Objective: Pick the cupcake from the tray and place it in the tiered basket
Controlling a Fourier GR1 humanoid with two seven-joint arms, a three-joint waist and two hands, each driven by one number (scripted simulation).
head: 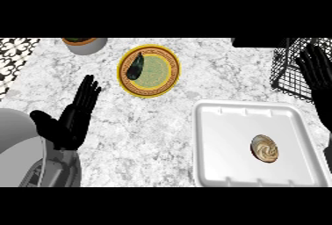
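A cupcake [265, 148] with swirled tan frosting stands in the right half of a white tray [220, 132] at the lower right. A black wire tiered basket [290, 70] sits at the upper right edge of the counter. My right hand [319, 70] is raised in front of the basket, fingers straight, open and holding nothing, well above and right of the cupcake. At the lower left my left hand [70, 116] rests open with fingers pointing up, far from the tray.
A yellow-rimmed plate [156, 70] with a dark avocado-like object [137, 66] on its left side lies at the top centre. A grey pot [85, 44] shows at the top left. A patterned floor shows at the upper left edge.
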